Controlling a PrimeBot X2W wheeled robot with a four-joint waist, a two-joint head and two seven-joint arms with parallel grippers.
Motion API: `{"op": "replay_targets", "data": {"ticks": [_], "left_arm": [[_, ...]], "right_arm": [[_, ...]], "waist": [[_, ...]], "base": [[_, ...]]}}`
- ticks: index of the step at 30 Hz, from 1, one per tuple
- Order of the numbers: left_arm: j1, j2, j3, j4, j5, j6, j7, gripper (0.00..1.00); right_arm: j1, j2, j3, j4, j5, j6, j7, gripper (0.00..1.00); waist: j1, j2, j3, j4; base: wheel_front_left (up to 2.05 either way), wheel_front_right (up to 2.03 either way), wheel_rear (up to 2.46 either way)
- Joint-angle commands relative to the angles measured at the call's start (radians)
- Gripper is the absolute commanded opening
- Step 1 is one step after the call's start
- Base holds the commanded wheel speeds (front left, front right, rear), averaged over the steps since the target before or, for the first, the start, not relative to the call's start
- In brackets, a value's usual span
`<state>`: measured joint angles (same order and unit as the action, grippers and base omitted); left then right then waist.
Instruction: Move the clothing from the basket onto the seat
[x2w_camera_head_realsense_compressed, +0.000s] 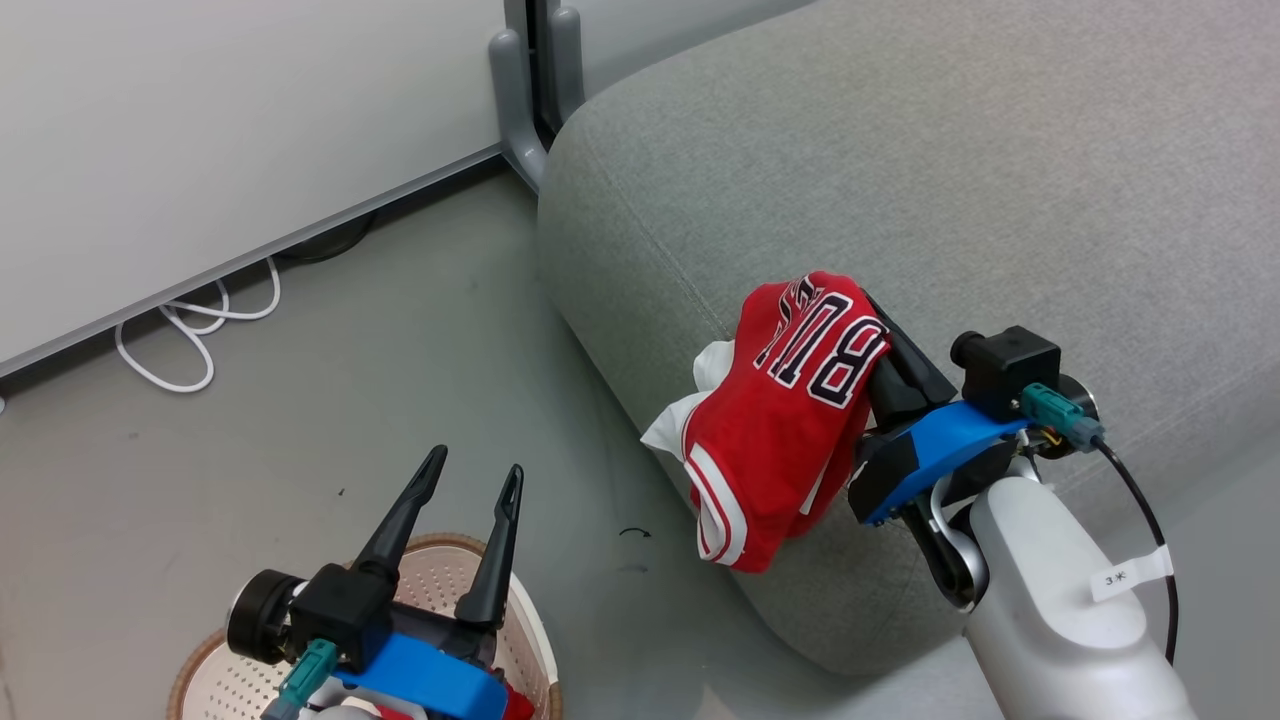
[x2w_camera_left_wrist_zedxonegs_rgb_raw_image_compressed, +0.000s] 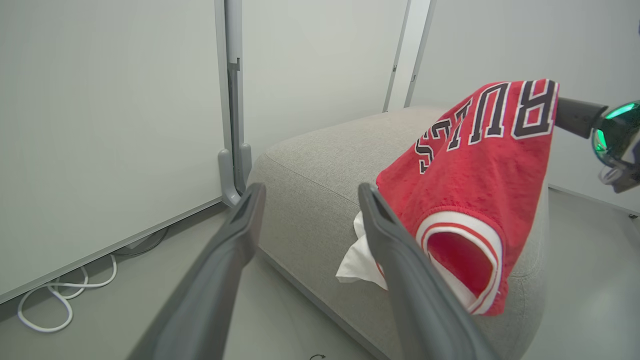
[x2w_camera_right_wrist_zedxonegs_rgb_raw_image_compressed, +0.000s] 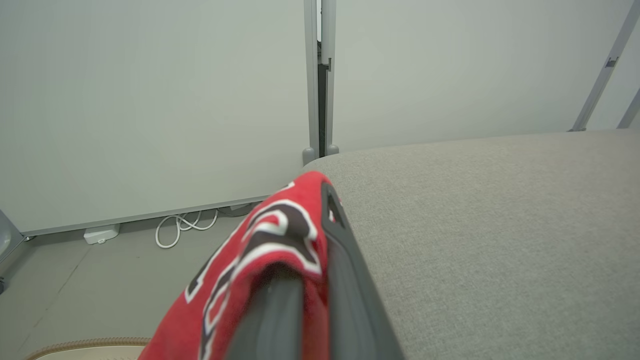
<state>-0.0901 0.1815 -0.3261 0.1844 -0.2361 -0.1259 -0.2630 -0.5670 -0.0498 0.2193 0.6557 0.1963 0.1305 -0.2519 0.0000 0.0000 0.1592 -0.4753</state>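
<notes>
My right gripper (x2w_camera_head_realsense_compressed: 868, 305) is shut on the clothing (x2w_camera_head_realsense_compressed: 790, 420), a red jersey with white-and-navy lettering. The jersey hangs over the front edge of the light-grey seat (x2w_camera_head_realsense_compressed: 900, 150), with white fabric showing beneath it. In the right wrist view the jersey (x2w_camera_right_wrist_zedxonegs_rgb_raw_image_compressed: 250, 265) drapes over my fingers (x2w_camera_right_wrist_zedxonegs_rgb_raw_image_compressed: 345, 280) above the seat (x2w_camera_right_wrist_zedxonegs_rgb_raw_image_compressed: 475, 225). My left gripper (x2w_camera_head_realsense_compressed: 475, 465) stands open and empty above the cream basket (x2w_camera_head_realsense_compressed: 530, 610). A bit of red fabric (x2w_camera_head_realsense_compressed: 517, 704) shows inside it. The left wrist view looks between open fingers (x2w_camera_left_wrist_zedxonegs_rgb_raw_image_compressed: 245, 215) at the jersey (x2w_camera_left_wrist_zedxonegs_rgb_raw_image_compressed: 475, 175) and seat (x2w_camera_left_wrist_zedxonegs_rgb_raw_image_compressed: 310, 165).
A white cable (x2w_camera_head_realsense_compressed: 190, 330) lies looped on the grey floor by the pale wall panel. A grey post foot (x2w_camera_head_realsense_compressed: 520, 100) stands by the seat's far corner. Bare floor (x2w_camera_head_realsense_compressed: 400, 350) separates basket and seat. The basket rim (x2w_camera_right_wrist_zedxonegs_rgb_raw_image_compressed: 85, 344) shows at the right wrist view's bottom edge.
</notes>
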Motion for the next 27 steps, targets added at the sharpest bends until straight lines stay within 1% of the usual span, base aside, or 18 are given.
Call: {"op": "replay_targets", "data": {"ticks": [1, 6, 9, 13, 17, 19, 24, 27], "left_arm": [[-0.016, 0.001, -0.001, -0.002, 0.001, -0.005, -0.003, 1.0], [-0.028, 0.009, -0.019, -0.011, -0.003, -0.004, -0.003, 1.0], [-0.049, 0.018, -0.028, -0.025, -0.002, -0.004, -0.003, 1.0], [-0.086, 0.04, -0.052, -0.043, 0.001, -0.004, -0.003, 1.0], [-0.132, 0.063, -0.064, -0.066, 0.01, -0.004, -0.003, 1.0], [-0.153, 0.077, -0.068, -0.08, 0.018, -0.004, -0.003, 1.0], [-0.2, 0.111, -0.084, -0.121, 0.027, -0.004, -0.003, 1.0], [-0.231, 0.128, -0.093, -0.135, 0.033, -0.004, -0.003, 1.0]], "right_arm": [[0.009, -0.001, -0.007, -0.006, 0.005, 0.0, 0.0, 0.0], [-0.032, -0.001, -0.041, -0.012, 0.008, 0.0, 0.005, 0.0], [-0.083, -0.002, -0.068, -0.007, 0.007, 0.0, 0.017, 0.0], [-0.191, -0.002, -0.161, 0.011, -0.033, 0.0, 0.037, 0.0], [-0.315, -0.013, -0.286, 0.017, -0.1, 0.0, 0.059, 0.0], [-0.387, -0.025, -0.332, 0.008, -0.094, 0.0, 0.05, 0.0], [-0.527, -0.124, -0.428, 0.014, -0.08, 0.0, 0.061, 0.0], [-0.59, -0.218, -0.473, 0.017, -0.081, 0.0, 0.064, 0.0]], "waist": [[0.0, 0.0, 0.002, 0.006], [0.0, 0.0, 0.022, 0.031], [0.0, 0.0, 0.059, 0.05], [0.0, 0.0, 0.127, 0.08], [0.0, 0.0, 0.213, 0.111], [0.0, 0.0, 0.256, 0.123], [0.0, 0.0, 0.364, 0.151], [0.0, 0.0, 0.426, 0.173]], "base": [[0.0, 0.0, 0.0], [0.0, 0.0, 0.0], [0.0, 0.0, 0.0], [0.0, 0.0, 0.0], [0.0, 0.0, 0.0], [0.0, 0.0, 0.0], [0.0, 0.0, 0.0], [0.0, 0.0, 0.0]]}}
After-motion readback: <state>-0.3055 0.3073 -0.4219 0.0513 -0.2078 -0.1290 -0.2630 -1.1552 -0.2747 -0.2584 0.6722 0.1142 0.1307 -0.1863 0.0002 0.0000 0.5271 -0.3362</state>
